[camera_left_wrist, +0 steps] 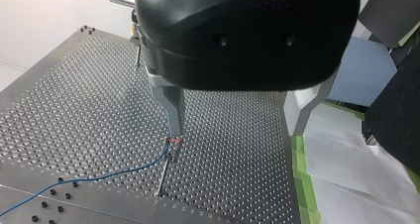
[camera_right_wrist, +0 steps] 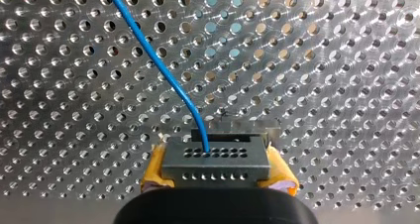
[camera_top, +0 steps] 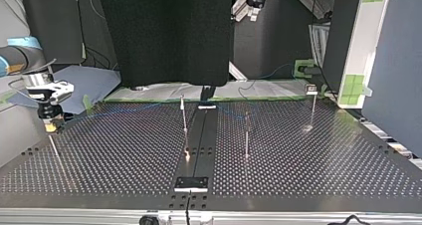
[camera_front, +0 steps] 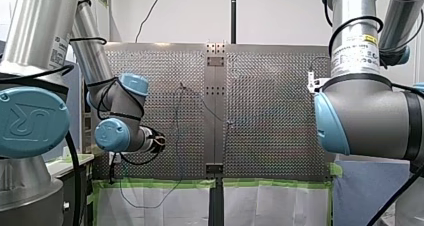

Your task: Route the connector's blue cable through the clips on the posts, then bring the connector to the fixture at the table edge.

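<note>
My right gripper (camera_right_wrist: 216, 178) is clamped on the grey, many-holed rectangular connector (camera_right_wrist: 216, 157), with its yellow pads (camera_right_wrist: 154, 168) pressing on both ends. The thin blue cable (camera_right_wrist: 153, 55) leaves the connector's face and arcs away over the perforated metal table (camera_right_wrist: 322, 60). In the top view this hand sits at the far left of the frame, low over the table's edge; I cannot make out the fixture there. My left gripper (camera_left_wrist: 236, 131) is spread wide and holds nothing. It is well away from the small clip (camera_left_wrist: 172, 142) atop a thin metal post (camera_left_wrist: 164, 172), and the cable runs up to that clip.

I see three risks. If I pull the connector on with little slack, the cable may pop out of that clip or tug at its seat in the connector. My open left finger could snag the cable or nudge the post if it moves in close. The pads hold only the connector's ends, so a twist from the cable could skew it.
</note>
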